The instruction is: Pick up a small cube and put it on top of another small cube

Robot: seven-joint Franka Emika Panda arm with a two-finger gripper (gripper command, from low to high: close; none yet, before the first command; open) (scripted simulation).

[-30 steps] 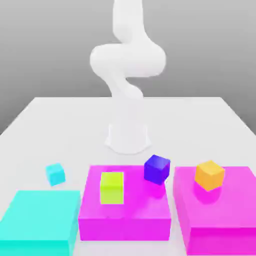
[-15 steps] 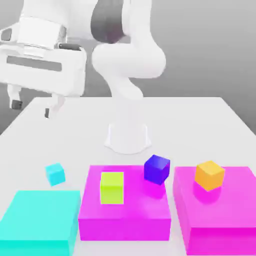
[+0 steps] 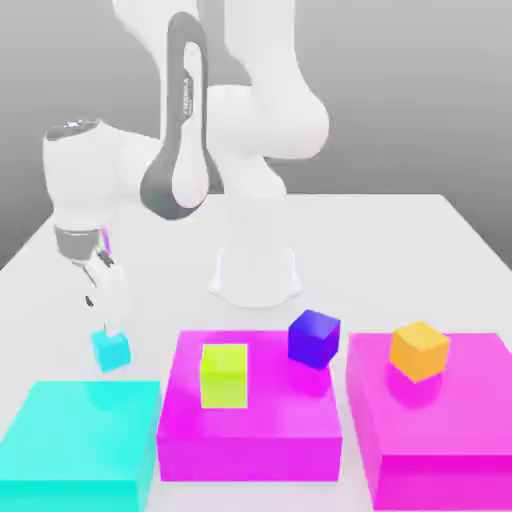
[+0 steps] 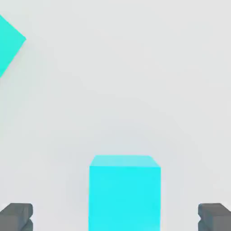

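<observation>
The small cyan cube (image 3: 111, 350) rests on the white table at the exterior view's left, just behind the large flat cyan block (image 3: 80, 440). My gripper (image 3: 107, 325) hangs directly over it, fingertips just above its top. In the hand view the cyan cube (image 4: 124, 191) stands between the two dark fingertips (image 4: 16, 215), which are spread wide apart and clear of its sides; my gripper (image 4: 115, 216) is open and holds nothing. The small dark blue-violet cube (image 3: 314, 338) sits at the back right corner of the middle magenta block (image 3: 250, 425).
A lime-green cube (image 3: 224, 375) lies on the middle magenta block. An orange cube (image 3: 419, 349) sits on the right magenta block (image 3: 440, 440). The arm's white base (image 3: 256, 270) stands behind the blocks. A corner of the flat cyan block (image 4: 8, 45) shows in the hand view.
The hand has swung down from high at the exterior view's left to just above the small cyan cube. No cube or block has moved.
</observation>
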